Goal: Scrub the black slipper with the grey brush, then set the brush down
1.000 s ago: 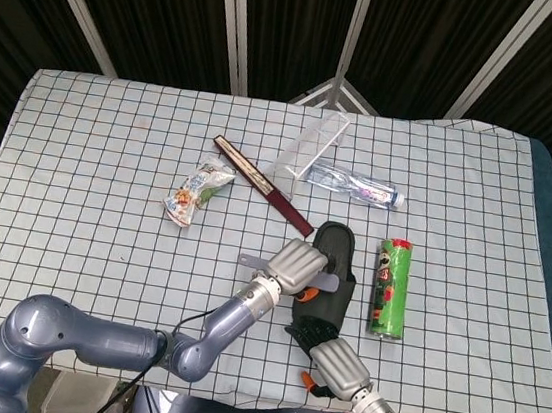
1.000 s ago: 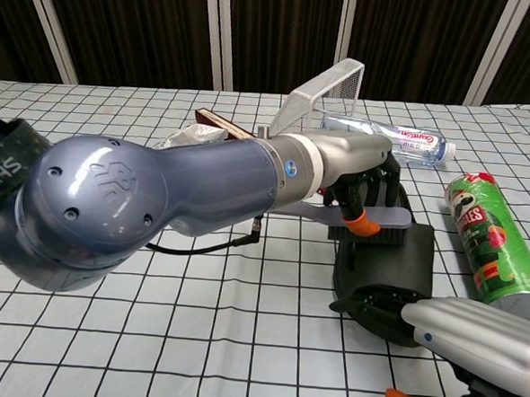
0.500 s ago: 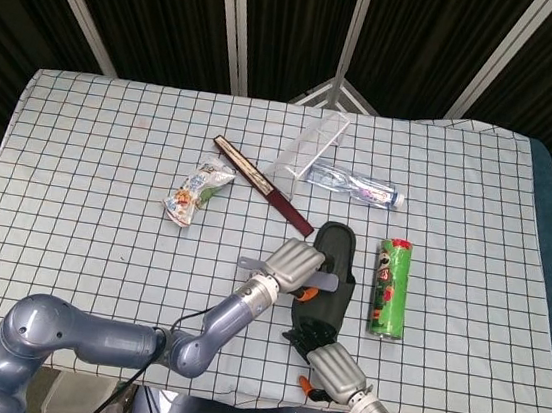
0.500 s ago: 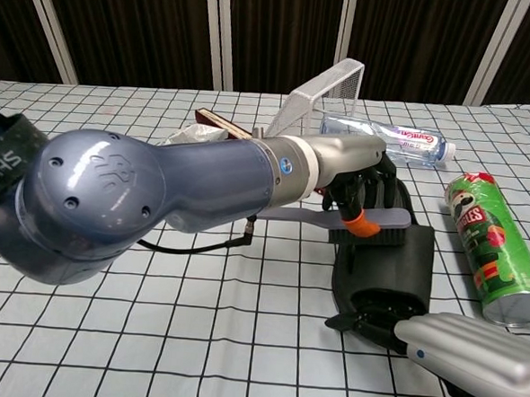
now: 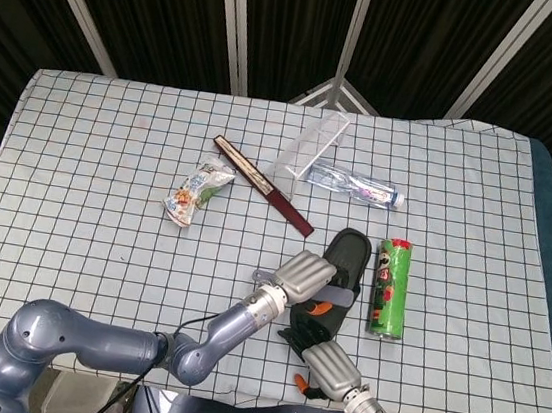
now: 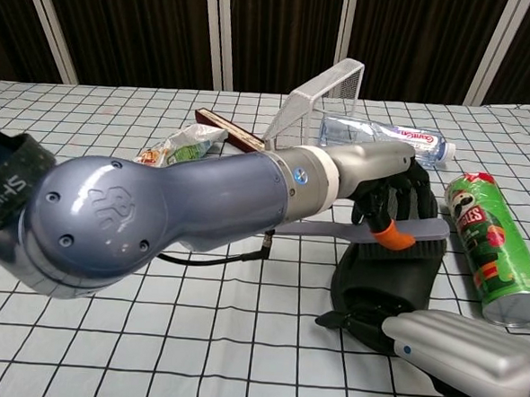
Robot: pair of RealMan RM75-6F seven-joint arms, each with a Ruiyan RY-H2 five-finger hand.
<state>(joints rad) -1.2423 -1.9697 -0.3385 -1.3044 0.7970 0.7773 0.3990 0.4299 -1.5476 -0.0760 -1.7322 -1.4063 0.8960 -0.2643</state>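
Observation:
The black slipper [image 5: 347,261] [image 6: 395,277] lies on the checked cloth near the table's front, just left of the green can. My left hand [image 5: 305,273] [image 6: 387,183] hovers over the slipper's middle and grips the grey brush [image 5: 335,296] [image 6: 400,235], whose flat handle runs left to right across the slipper. My right hand [image 5: 325,367] [image 6: 458,356] sits at the slipper's near end, its dark fingers holding the toe [image 6: 366,317].
A green snack can [image 5: 390,287] [image 6: 491,251] lies right of the slipper. Further back are a water bottle [image 5: 356,185], a clear wire rack [image 5: 314,146], a dark red stick [image 5: 261,185] and a snack packet [image 5: 195,191].
My left hand has carried the brush rightward and nearer along the slipper. The slipper has swung so its heel points further right. My right hand has slipped back toward the table's front edge.

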